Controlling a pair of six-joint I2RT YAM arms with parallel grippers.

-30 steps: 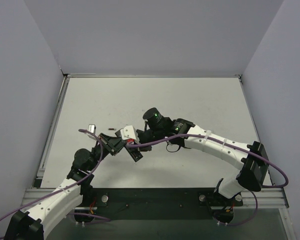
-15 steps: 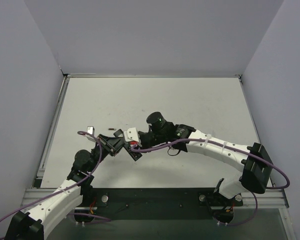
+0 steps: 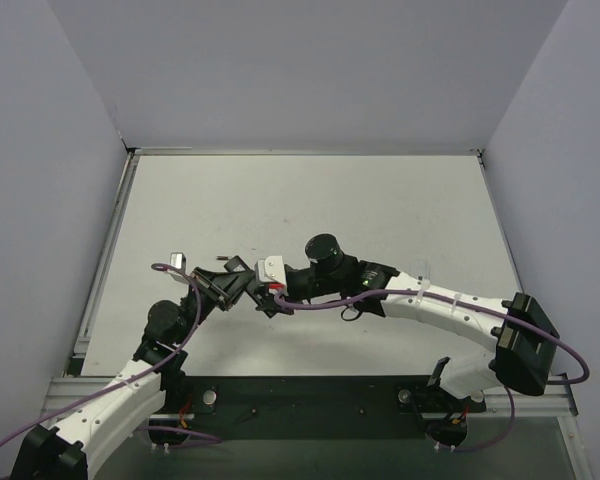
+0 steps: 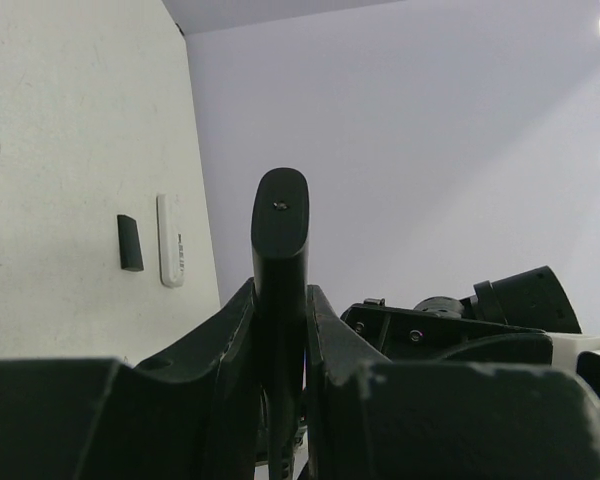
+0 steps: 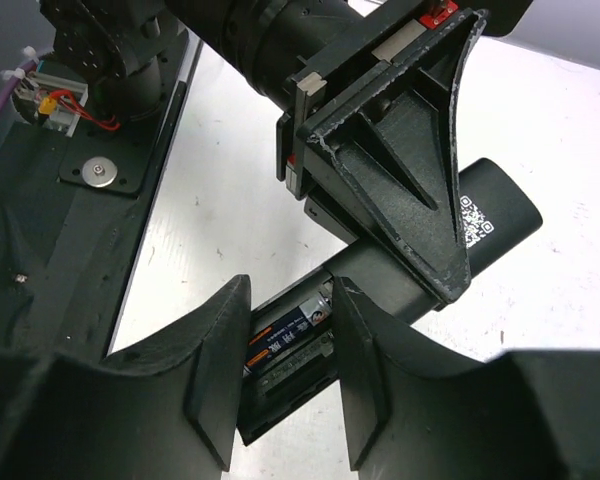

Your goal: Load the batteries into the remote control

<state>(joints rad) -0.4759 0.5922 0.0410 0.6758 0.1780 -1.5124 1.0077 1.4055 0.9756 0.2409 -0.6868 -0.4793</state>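
Soft, even light from above filled the top view: the white table [image 3: 380, 200] read bright without glare, and the arms [image 3: 450, 310] cast only faint shadows. In the left wrist view the left gripper [image 4: 280, 300] and remote [image 4: 280, 215] were dark and underexposed, with small patches burned out near 2 o'clock. In the right wrist view the battery [image 5: 292, 335] label was sharp, the right gripper [image 5: 291, 287] slightly soft

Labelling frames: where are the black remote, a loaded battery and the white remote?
black remote [image 4: 280, 215]: left wrist view, upper end.
battery [image 5: 290, 335]: right wrist view, printed label.
white remote [image 4: 170, 240]: left wrist view, middle.
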